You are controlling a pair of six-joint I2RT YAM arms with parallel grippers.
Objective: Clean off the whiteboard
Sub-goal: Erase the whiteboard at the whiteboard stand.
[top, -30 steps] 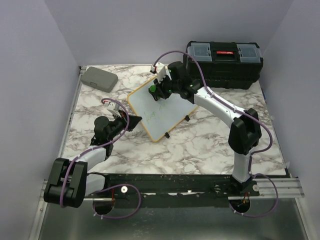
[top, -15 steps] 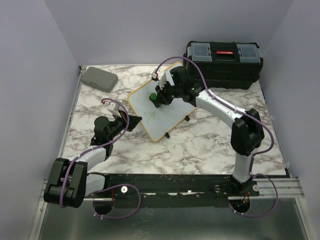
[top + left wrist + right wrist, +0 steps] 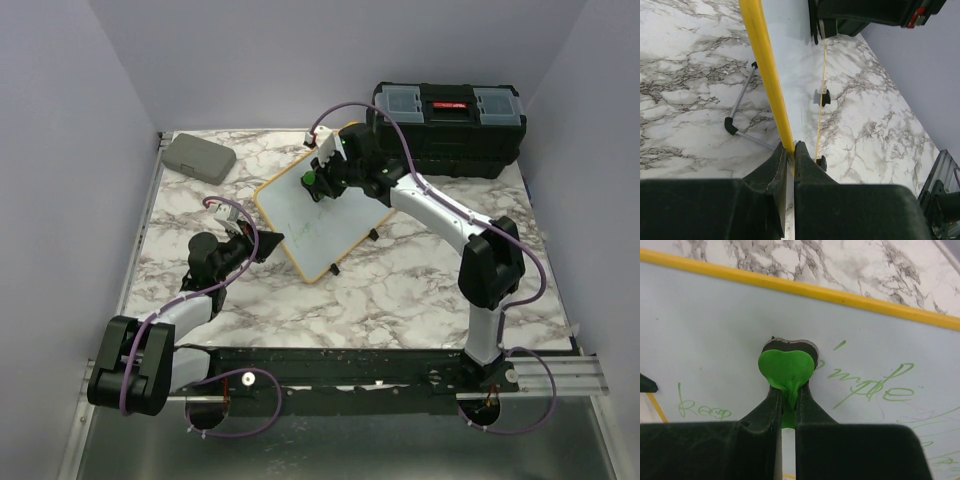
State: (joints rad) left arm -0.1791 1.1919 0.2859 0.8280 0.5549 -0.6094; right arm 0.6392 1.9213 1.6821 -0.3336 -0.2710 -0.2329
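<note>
The whiteboard (image 3: 325, 225), white with a yellow frame, stands tilted in the middle of the table and bears green handwriting (image 3: 870, 385). My left gripper (image 3: 272, 240) is shut on the board's frame (image 3: 765, 75) midway along its near left edge, the yellow edge pinched between the fingertips (image 3: 790, 147). My right gripper (image 3: 316, 186) is shut on a green heart-shaped eraser (image 3: 786, 367). The eraser's dark pad rests against the upper left part of the board face (image 3: 309, 180), between the written words.
A black toolbox (image 3: 448, 125) stands at the back right, close behind the right arm. A flat grey case (image 3: 198, 157) lies at the back left. The board's wire stand (image 3: 740, 100) and small black feet (image 3: 334, 270) rest on the marble table top.
The right gripper slid the eraser down the board, then back up to the upper left part. The left gripper and the board have not moved.
</note>
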